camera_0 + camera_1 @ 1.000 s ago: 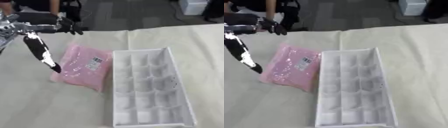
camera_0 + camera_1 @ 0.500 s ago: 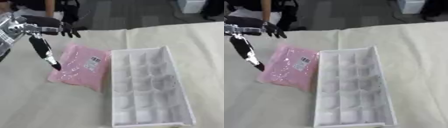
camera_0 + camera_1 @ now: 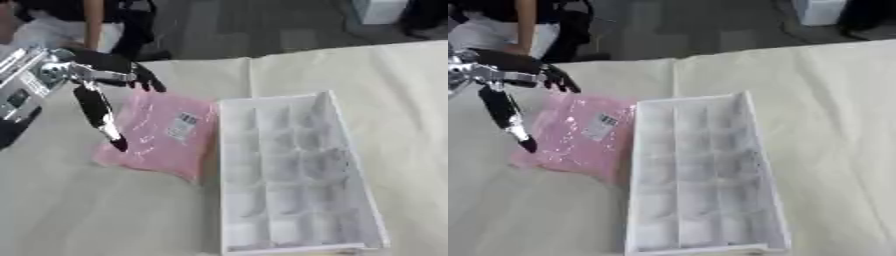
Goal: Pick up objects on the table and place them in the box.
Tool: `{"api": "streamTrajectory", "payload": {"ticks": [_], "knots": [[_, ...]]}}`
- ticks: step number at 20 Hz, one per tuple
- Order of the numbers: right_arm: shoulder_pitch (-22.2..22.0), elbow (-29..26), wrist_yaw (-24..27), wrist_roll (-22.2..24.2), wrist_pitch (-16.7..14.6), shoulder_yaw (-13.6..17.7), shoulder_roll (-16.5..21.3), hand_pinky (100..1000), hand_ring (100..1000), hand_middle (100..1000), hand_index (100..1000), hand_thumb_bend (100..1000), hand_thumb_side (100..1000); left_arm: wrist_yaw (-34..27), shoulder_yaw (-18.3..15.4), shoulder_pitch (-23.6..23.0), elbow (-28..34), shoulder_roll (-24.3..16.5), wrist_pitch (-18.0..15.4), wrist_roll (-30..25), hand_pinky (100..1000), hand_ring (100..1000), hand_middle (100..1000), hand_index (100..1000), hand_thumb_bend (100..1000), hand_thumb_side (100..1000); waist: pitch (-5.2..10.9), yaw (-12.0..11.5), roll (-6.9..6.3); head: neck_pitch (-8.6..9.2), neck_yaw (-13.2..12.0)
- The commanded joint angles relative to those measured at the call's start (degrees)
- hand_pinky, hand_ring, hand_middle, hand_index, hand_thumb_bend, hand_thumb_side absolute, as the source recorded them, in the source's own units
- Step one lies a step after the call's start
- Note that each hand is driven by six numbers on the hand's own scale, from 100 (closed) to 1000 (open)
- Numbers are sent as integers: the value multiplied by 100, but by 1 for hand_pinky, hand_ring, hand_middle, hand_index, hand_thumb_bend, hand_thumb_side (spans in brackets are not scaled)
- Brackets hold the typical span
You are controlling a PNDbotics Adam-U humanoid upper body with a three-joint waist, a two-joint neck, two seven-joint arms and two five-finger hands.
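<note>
A pink plastic packet (image 3: pixel 162 135) with a small white label lies flat on the cream table cloth, its right edge against the left wall of a white box (image 3: pixel 293 170) divided into several empty compartments. My left hand (image 3: pixel 96 82) comes in from the upper left and hovers over the packet's left side. Its fingers are spread and straight, the thumb pointing down toward the packet's left edge, the other fingers reaching over its top edge. Nothing is held. My right hand shows in neither view.
The cream cloth (image 3: pixel 367 75) covers the whole table, with a fold line running back from the box's far left corner. Beyond the far edge are a dark floor, a seated person at the upper left and a white bin (image 3: pixel 378 10).
My left hand has shifted down and to the right over the packet's left side, still open. The packet and box have not moved on the table; the camera view has shifted a little.
</note>
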State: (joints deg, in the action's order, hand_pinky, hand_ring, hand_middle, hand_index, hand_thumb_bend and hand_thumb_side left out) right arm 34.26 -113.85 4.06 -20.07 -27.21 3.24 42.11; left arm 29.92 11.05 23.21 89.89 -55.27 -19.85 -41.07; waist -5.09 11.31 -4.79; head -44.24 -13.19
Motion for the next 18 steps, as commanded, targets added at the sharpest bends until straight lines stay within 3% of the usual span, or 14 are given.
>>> {"api": "streamTrajectory", "payload": {"ticks": [1,3,5,11,18], "knots": [[109,-74,19,22,17,52,76,658,760,765,763,100,918,317,-18,123,181,-38,-25,-107,760,865,863,971,1000,494,43,-13,22,12,-4],[108,-74,20,26,21,50,72,655,760,765,763,100,919,472,-24,165,212,41,-10,-150,763,870,864,973,1000,504,41,-18,22,12,6],[105,-74,25,28,18,52,64,655,760,765,763,100,918,653,-54,235,247,190,3,-134,690,840,842,952,1000,502,40,-16,22,12,16],[110,-74,25,37,22,53,53,654,760,764,761,100,917,1245,-116,371,254,513,-36,305,713,834,833,939,1000,518,27,17,26,12,79],[112,-74,21,56,32,64,38,654,759,764,757,100,917,1234,-302,399,-66,972,75,726,700,833,836,922,1000,518,-26,48,32,12,104]]}}
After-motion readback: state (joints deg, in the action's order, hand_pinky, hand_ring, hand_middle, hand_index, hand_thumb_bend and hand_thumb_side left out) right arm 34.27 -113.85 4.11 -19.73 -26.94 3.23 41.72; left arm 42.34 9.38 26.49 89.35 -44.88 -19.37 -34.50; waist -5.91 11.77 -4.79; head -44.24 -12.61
